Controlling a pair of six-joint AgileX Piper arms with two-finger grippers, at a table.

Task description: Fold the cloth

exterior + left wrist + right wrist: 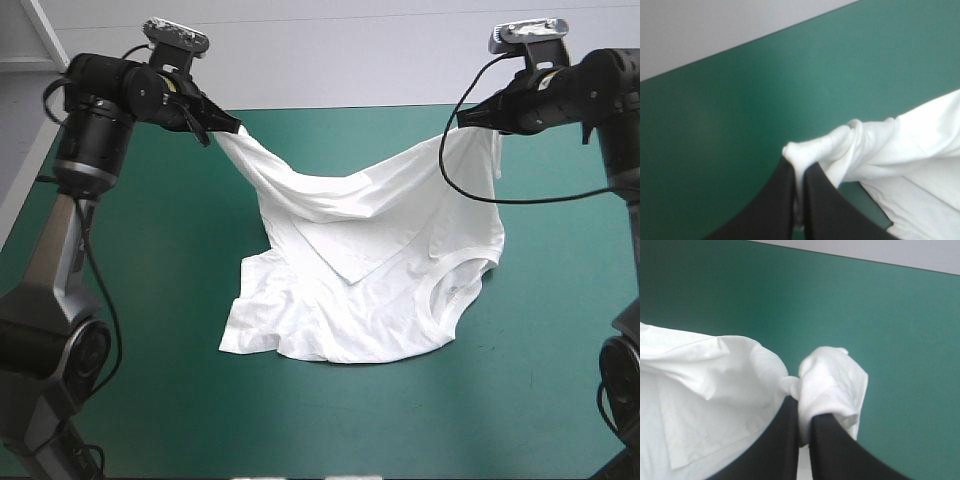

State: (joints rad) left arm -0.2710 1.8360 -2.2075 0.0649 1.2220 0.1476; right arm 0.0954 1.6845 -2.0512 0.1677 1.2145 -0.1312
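Observation:
The white T-shirt (360, 270) hangs between both raised arms, sagging in the middle, its lower part with the collar resting on the teal-green cover. My left gripper (232, 127) is shut on a bunched corner at the far left. My right gripper (462, 119) is shut on the opposite corner at the far right. In the left wrist view the black fingers (782, 200) pinch a knot of the T-shirt (840, 145), gripper (799, 172). In the right wrist view a wad of the T-shirt (832, 385) sticks out past the gripper (804, 412).
The teal-green table cover (150, 300) lies bare to the left, right and front of the shirt. Its far edge (330, 107) runs just behind the lifted corners.

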